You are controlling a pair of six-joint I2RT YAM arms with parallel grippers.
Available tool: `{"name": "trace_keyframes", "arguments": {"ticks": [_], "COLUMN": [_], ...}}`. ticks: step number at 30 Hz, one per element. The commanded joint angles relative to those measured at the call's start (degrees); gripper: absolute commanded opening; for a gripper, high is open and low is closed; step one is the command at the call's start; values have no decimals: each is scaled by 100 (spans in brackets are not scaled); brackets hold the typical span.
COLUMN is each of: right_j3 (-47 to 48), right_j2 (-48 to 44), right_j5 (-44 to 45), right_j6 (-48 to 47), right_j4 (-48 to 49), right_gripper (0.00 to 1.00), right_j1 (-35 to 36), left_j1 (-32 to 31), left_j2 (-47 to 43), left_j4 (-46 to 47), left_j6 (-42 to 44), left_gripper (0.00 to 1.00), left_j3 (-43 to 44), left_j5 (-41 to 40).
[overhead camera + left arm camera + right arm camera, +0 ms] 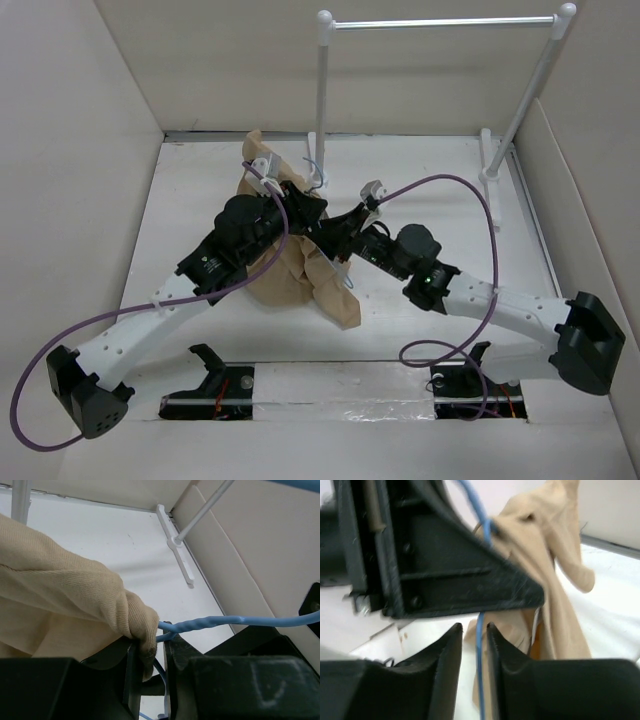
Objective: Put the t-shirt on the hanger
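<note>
The tan t-shirt (300, 285) hangs bunched between both arms at the table's middle, and also shows in the left wrist view (60, 595) and right wrist view (560, 580). The pale-blue wire hanger (225, 621) runs through the shirt's opening; its hook (314, 172) pokes out behind the arms. My left gripper (303, 203) (150, 652) is shut, pinching a fold of the shirt with hanger wire beside it. My right gripper (337, 237) (475, 627) has its jaws a narrow gap apart, with the hanger wire (480, 670) running between them, close to the right finger.
The tall white rack with a silver rail (440, 22) stands at the back; its feet rest on the table (492, 165) (180, 555). Cardboard walls (70, 150) enclose the table on the left, back and right. Purple cables (470, 200) loop over both arms.
</note>
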Motion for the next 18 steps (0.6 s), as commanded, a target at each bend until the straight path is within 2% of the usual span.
{"name": "trace_keyframes", "arguments": {"ticks": [1, 2, 5, 9, 10, 11, 13, 14, 16, 18], "right_j3": [-154, -198, -383, -778, -935, -1033, -1305, -1663, -2034, -2167], "right_j2": [-522, -627, -1137, -1866, -2190, -2349, -2788, -2869, -2896, -2493], "right_j5": [26, 26, 26, 131, 210, 263, 587, 693, 817, 442], "right_j6": [-86, -130, -183, -156, -148, -148, -139, -43, 142, 405], "right_j4": [-313, -454, -973, -1360, -1456, -1553, -1485, -1371, -783, -702], "right_gripper": [39, 49, 64, 66, 64, 40, 11, 0, 0, 0], "right_j1": [67, 67, 67, 67, 67, 67, -3, -90, -283, -695], "left_j1": [-18, -18, -18, -18, -18, -18, -18, -18, -18, -18], "left_j2": [-183, -184, -201, -183, -192, -210, -245, -236, -192, -192], "left_j4": [601, 644, 671, 654, 636, 636, 627, 627, 618, 636], "left_j6": [13, 22, 22, 48, 57, 66, 66, 74, 74, 57], "left_gripper": [0, 0, 0, 0, 0, 0, 0, 0, 0, 0], "left_j3": [11, -15, -33, 2, 11, 20, 29, 64, 108, 125], "left_j5": [-30, -47, -83, -144, -205, -214, -197, -171, -75, -48]}}
